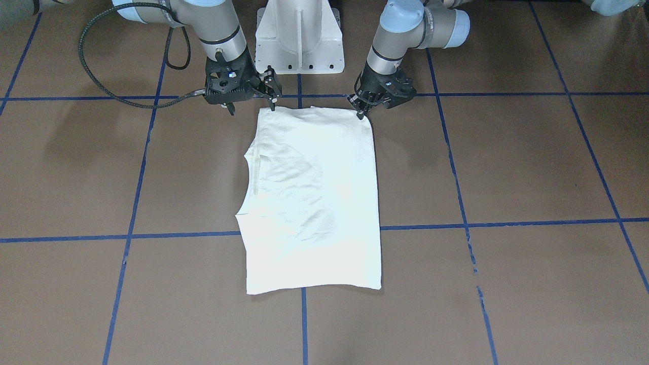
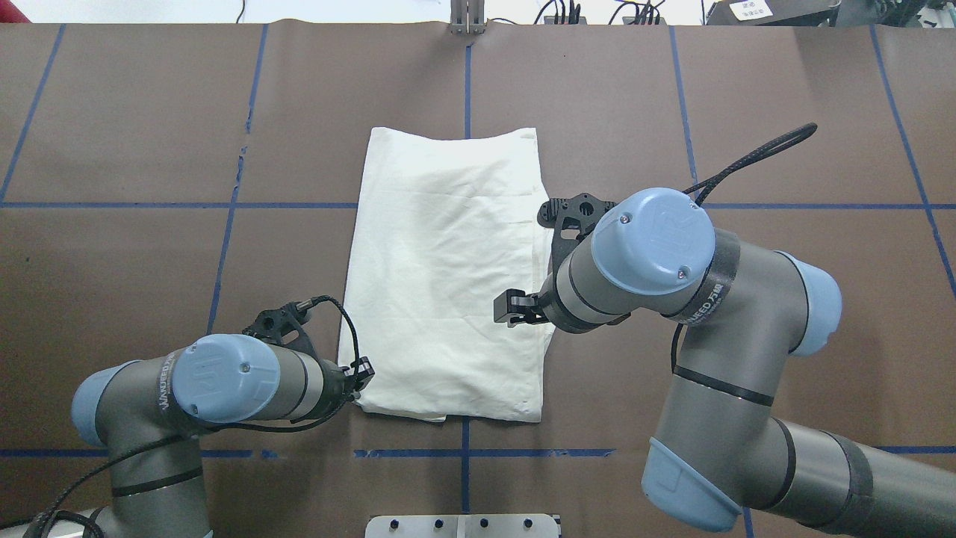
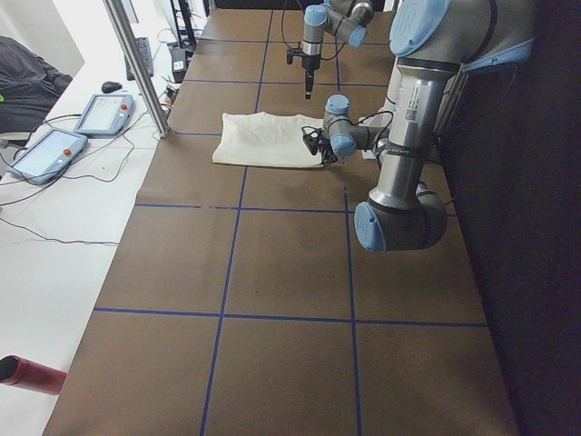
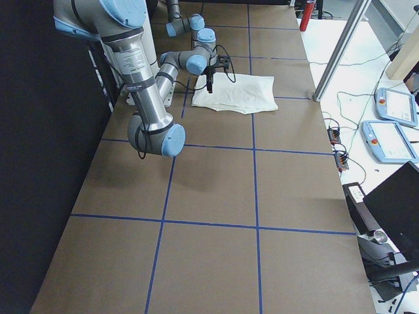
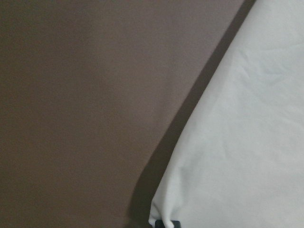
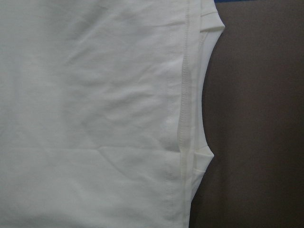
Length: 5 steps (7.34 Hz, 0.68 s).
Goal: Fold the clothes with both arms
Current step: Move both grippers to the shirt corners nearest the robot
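—Two grippers are to be accounted for at the near edge. What is held?

—At the near-left corner of the T-shirt [image 1: 314,203], the left gripper [image 1: 362,111] is seen drawn together. In its wrist view the cloth is gathered to a point at a fingertip [image 5: 174,223], so a pinch on that corner is judged to be made. The right gripper [image 1: 252,105] is spread wide. Nothing is held by it, and it is poised above the right edge, beyond the near-right corner.

—How is the garment laid out beyond that?

—It is spread on the worktop [image 1: 507,167] as a long rectangle running away from the robot. No print or sleeve is exposed. Midway along the robot's right edge a stitched band [image 6: 185,95] and a curved notch are shown; whether this is neckline or armhole cannot be told. The far hem [image 1: 314,290] lies flat.

—Which step is in hand, and what is called for next?

—An end-over-end fold is judged to be in preparation, with one corner gripped. The right gripper should be brought to its corner and closed through every layer. Both corners should then be raised together, kept level and taut, and laid on the far hem.
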Available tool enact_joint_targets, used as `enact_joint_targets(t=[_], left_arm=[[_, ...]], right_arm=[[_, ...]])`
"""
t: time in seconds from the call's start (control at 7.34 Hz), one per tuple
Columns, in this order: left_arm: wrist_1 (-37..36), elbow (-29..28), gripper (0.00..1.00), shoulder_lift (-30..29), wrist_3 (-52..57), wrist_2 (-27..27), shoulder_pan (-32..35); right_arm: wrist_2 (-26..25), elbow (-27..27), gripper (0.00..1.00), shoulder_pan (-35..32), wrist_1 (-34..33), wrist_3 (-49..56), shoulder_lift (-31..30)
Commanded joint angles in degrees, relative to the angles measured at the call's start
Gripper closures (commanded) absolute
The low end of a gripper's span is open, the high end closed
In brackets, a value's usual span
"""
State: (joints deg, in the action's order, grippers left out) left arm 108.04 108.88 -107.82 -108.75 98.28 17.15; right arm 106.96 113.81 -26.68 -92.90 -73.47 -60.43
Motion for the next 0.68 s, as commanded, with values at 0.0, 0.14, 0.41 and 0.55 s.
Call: enact_joint_targets(t=[0.0,0.14,0.41,0.55], left_arm=[[-0.1,3.7,1.0,0.8,0.1,0.1,-0.1],[-0.9,4.6,1.0,0.2,-0.1,0.1,-0.2],[-1.1,4.5,1.0,0.2,-0.1,0.2,-0.6],[-1.1,4.4,1.0,0.2,0.0,0.2,-0.7]], right_arm=[[-0.3,0.4,0.0,2.7,1.0,-7.8,0.0],[-1.7,0.3,0.0,5.7,3.8,-14.6,-0.8],[-12.5,-1.4,0.0,14.8,6.3,-31.7,-1.5],[-15.2,-3.3,0.0,15.9,6.3,-37.5,-1.0]])
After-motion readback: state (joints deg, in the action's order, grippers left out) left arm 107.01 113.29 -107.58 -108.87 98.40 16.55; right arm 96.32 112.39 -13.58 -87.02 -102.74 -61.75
